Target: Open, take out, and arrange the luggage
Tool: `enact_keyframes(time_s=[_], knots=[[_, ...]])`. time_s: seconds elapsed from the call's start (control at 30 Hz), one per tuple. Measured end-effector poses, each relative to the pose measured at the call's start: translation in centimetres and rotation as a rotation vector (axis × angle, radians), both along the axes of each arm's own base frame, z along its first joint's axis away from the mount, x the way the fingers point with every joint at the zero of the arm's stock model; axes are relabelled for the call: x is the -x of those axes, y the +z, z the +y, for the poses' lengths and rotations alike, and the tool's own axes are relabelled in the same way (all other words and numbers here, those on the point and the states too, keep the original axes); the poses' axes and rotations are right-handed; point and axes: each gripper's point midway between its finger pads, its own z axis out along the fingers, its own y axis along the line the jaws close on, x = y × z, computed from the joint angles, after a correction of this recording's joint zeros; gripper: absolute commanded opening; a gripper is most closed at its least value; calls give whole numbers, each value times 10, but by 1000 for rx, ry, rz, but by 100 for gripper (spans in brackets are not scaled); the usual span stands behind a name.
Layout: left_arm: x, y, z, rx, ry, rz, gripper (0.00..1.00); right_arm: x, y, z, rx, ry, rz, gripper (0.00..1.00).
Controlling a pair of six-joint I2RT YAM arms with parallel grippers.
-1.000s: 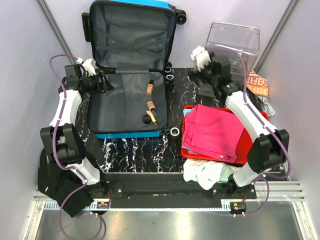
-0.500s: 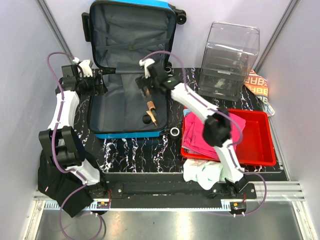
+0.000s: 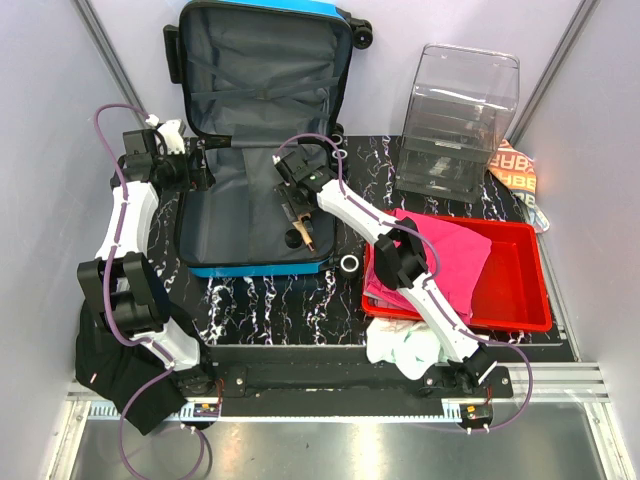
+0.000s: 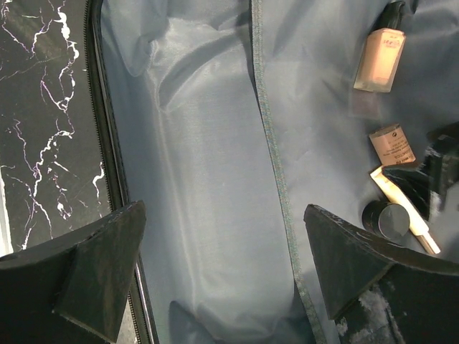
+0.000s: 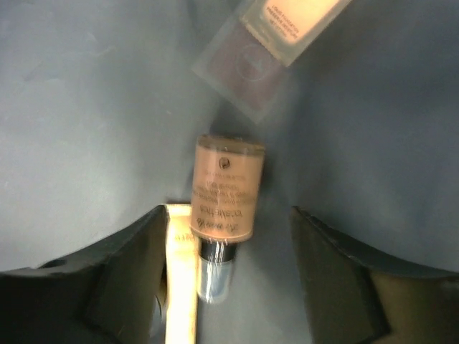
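Marbled table under the luggage; right hand at arm's full stretch inside, spread wide, empty, over a bottle.

Bottles in luggage; tray right; drawer box behind tray.

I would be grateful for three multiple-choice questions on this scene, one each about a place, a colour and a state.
1. Where is the right gripper?
A. on the bare tabletop
B. inside the luggage, above a beige bottle
C. at the clear box

2. What colour is the cloth in the red tray?
A. pink
B. green
C. yellow

3. How is the luggage?
A. zipped shut
B. open, lid upright
C. upside down

Answers:
1 B, its wrist view shows the bottle between its open jaws.
2 A, pink fabric covers the tray's left side.
3 B, the lid stands against the back wall.
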Motion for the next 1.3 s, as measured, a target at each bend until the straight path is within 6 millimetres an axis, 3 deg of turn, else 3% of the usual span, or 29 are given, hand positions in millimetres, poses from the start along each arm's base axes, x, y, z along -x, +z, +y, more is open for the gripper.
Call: enact_keyframes(time_s=[0.07, 0.13, 0.2, 0.3, 0.4, 0.5, 0.6, 0.67, 0.73, 0.9, 0.97, 1.0, 1.1, 1.2, 1.27, 1.3], knots=[[0, 0, 0, 1, -1, 0, 96, -2, -9, 1, 5, -4, 6, 54], [0, 0, 0, 3, -3, -1, 96, -3, -21, 3, 8, -9, 16, 53], [0, 0, -1, 5, -4, -1, 96, -5, -30, 5, 8, -11, 18, 45], [0, 0, -1, 6, -5, -1, 96, -6, -30, 8, -3, -9, 16, 20], [0, 0, 0, 8, -5, -1, 96, -6, -30, 8, -7, -10, 18, 8], [1, 0, 0, 11, -6, -1, 96, -4, -28, 9, -12, -4, 24, 0], [2, -2, -1, 15, -8, 5, 96, 3, -18, 11, -27, 29, 44, 0], [3, -3, -2, 17, -10, 8, 96, 10, 1, 14, -55, 76, 43, 0], [3, -4, -2, 18, -11, 10, 96, 13, 36, 16, -85, 133, 7, 0], [3, -3, -3, 21, -14, 8, 96, 14, 166, 5, -198, 276, -203, 0], [3, -3, -3, 23, -17, 8, 96, 8, 224, -24, -231, 320, -316, 0], [4, -3, -4, 24, -18, 8, 96, 3, 242, -41, -233, 320, -354, 0], [4, -3, -4, 27, -22, 7, 96, -31, 283, -126, -203, 276, -471, 0], [4, -3, -4, 28, -23, 7, 96, -67, 274, -220, -72, 201, -514, 0], [4, -3, -4, 28, -23, 7, 96, -80, 233, -277, 49, 185, -459, 0], [4, -3, -4, 28, -23, 7, 96, -80, 217, -290, 84, 195, -430, 0]])
